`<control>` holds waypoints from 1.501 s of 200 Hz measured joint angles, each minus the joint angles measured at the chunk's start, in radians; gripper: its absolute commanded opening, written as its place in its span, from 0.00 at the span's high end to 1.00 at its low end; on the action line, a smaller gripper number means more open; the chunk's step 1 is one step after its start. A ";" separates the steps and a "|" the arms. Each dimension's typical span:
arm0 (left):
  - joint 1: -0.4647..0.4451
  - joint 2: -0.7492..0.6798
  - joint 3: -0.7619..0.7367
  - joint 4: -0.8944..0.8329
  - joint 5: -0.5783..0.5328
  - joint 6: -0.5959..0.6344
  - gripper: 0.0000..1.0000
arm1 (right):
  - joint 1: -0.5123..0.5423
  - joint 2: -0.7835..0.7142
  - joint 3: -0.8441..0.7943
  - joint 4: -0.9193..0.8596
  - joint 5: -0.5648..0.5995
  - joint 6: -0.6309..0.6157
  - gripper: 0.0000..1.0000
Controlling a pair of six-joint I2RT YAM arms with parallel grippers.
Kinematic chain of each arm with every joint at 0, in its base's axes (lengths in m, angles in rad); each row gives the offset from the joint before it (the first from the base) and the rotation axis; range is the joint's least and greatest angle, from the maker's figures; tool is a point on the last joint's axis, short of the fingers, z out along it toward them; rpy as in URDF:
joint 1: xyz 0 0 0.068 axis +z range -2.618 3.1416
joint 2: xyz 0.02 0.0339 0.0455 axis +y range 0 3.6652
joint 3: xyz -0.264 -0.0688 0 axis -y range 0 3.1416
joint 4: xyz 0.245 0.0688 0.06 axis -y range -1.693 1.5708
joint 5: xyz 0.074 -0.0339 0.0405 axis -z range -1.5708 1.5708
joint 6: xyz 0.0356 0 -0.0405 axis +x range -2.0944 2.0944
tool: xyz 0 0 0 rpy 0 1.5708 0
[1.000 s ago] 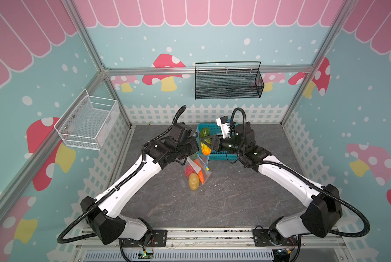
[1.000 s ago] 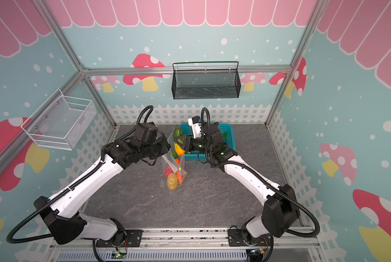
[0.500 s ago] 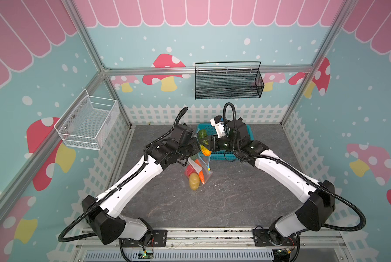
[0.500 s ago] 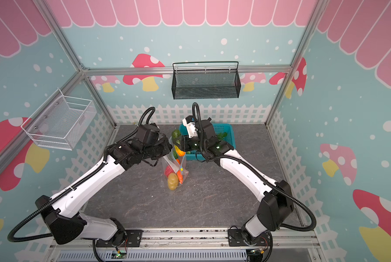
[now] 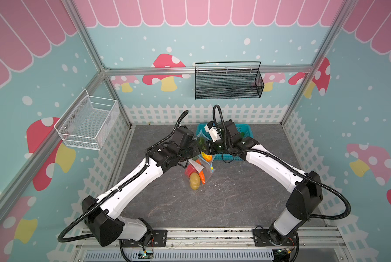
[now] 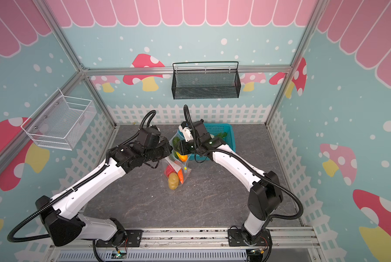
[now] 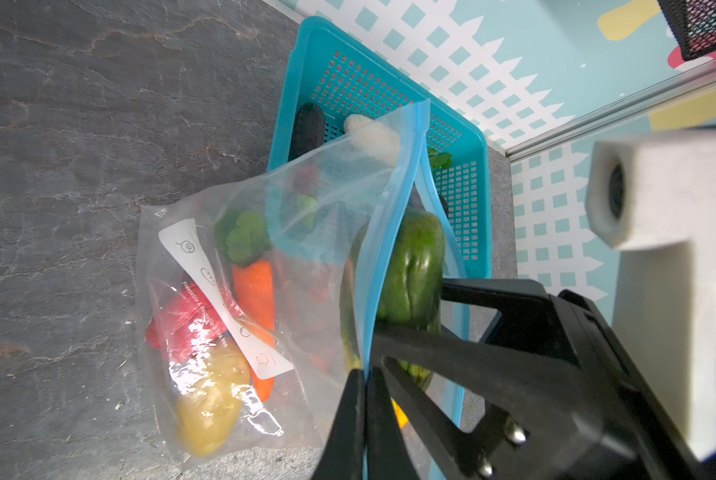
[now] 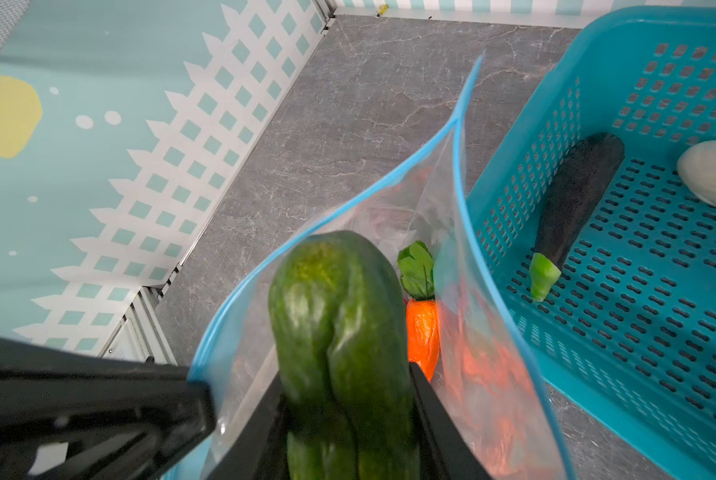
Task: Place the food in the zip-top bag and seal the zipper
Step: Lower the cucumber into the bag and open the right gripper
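Teal basket (image 7: 283, 112) at the back of the grey table. Just beside the basket's robot-facing side, mouth lifted and gaping: clear zip-top bag (image 7: 323, 266). Near that same side of the basket: left gripper (image 7: 364, 376), pinched tight on one lip of the bag's blue zipper (image 7: 389, 232). Next to the basket, at the bag mouth: right gripper (image 8: 348, 386), closed around a green-and-orange gourd (image 8: 335, 299) between the two zipper lips. Inside the basket: dark eggplant (image 8: 576, 199), white radish (image 8: 713, 174). Bagged, farther from the basket: potato (image 7: 211, 395), carrot (image 7: 254, 286), red piece (image 7: 182, 328).

Teal basket (image 6: 232, 138) on grey tabletop (image 5: 235, 199), black mesh wall basket (image 5: 228, 88), white wire basket (image 5: 88, 122)
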 measured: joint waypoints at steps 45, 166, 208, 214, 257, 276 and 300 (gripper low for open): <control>-0.002 -0.011 -0.020 0.029 0.005 0.003 1.00 | 0.000 0.034 0.016 -0.024 0.018 -0.024 0.68; -0.007 -0.029 -0.086 0.067 0.009 0.018 1.00 | 0.000 0.126 0.034 -0.062 0.138 -0.066 0.63; -0.007 -0.029 -0.096 0.077 0.009 0.018 1.00 | 0.000 0.132 0.034 -0.063 0.169 -0.069 0.58; -0.007 -0.029 -0.098 0.079 0.008 0.018 1.00 | 0.000 0.132 0.034 -0.063 0.171 -0.070 0.57; -0.007 -0.030 -0.100 0.083 0.008 0.026 1.00 | 0.000 0.144 0.034 -0.063 0.175 -0.074 0.50; -0.007 -0.030 -0.100 0.083 0.008 0.029 1.00 | 0.000 0.146 0.034 -0.063 0.177 -0.077 0.47; -0.007 -0.030 -0.100 0.084 0.008 0.033 1.00 | 0.000 0.146 0.034 -0.063 0.181 -0.077 0.45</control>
